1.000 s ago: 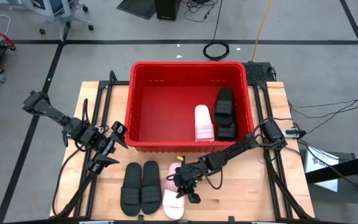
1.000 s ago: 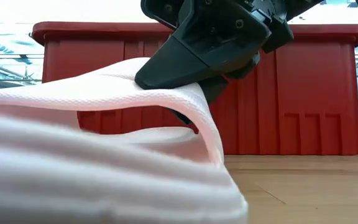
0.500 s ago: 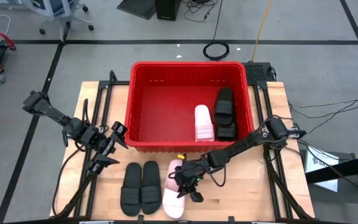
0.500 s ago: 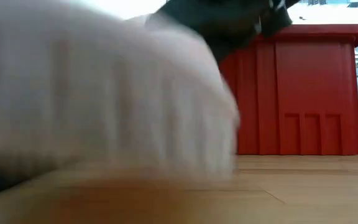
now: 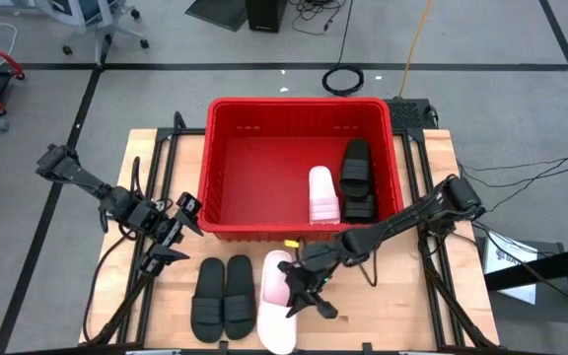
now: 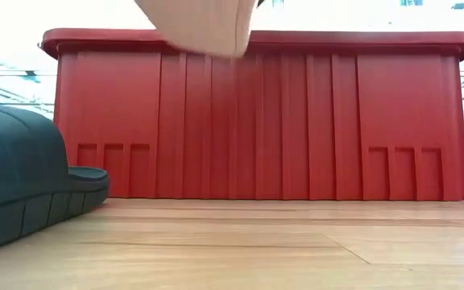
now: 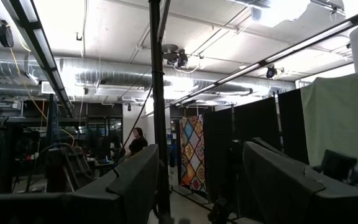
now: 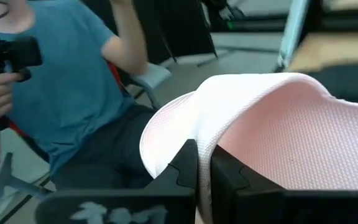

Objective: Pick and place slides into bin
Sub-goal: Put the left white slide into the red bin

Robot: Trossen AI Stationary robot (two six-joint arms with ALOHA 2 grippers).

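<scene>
Right fingers pinching pale pink slide's strap, lifting it clear of surface.

Left gripper waiting at left, fingers spread, holding nothing. Black slides lying paired on wooden surface. Pale pink slide hanging in right gripper just before the red bin, which is holding three already. Risking slip: thin grip on strap only, sole dangling; could also be catching bin's rim. Person in blue shirt sitting beyond.

Lab: exposed ducts; partition curtains
</scene>
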